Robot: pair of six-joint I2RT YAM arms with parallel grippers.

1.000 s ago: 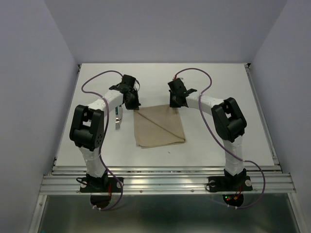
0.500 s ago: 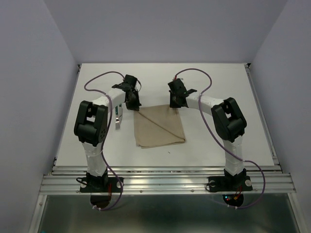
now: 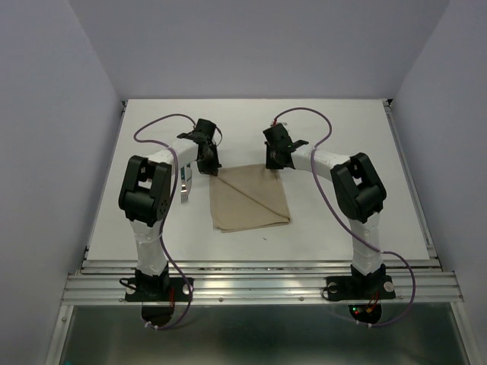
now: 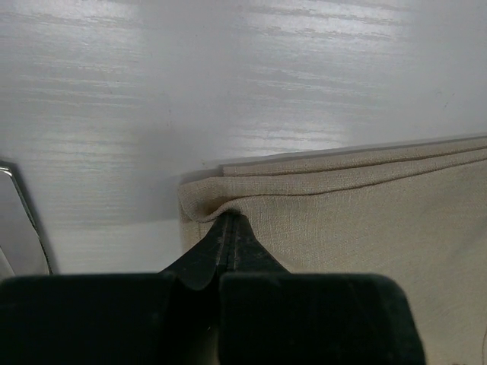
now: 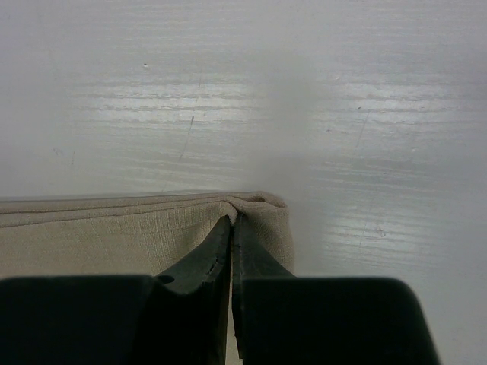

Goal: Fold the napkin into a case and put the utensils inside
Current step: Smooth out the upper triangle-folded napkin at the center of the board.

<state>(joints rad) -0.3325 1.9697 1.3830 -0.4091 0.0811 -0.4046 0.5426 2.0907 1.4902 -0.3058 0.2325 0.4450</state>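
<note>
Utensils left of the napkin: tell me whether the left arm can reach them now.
Probably yes for reach: the utensils lie close beside the left gripper, nothing between. But it is shut on a corner of the napkin and must let go first.

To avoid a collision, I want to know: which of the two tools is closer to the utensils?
The left tool: the utensils lie just beside it, left of the napkin. The right tool pinches the opposite far corner.

White table (image 3: pixel 342 205), faint scratches; lavender walls (image 3: pixel 259 46) around; aluminium rail (image 3: pixel 259 285) along near edge.
</note>
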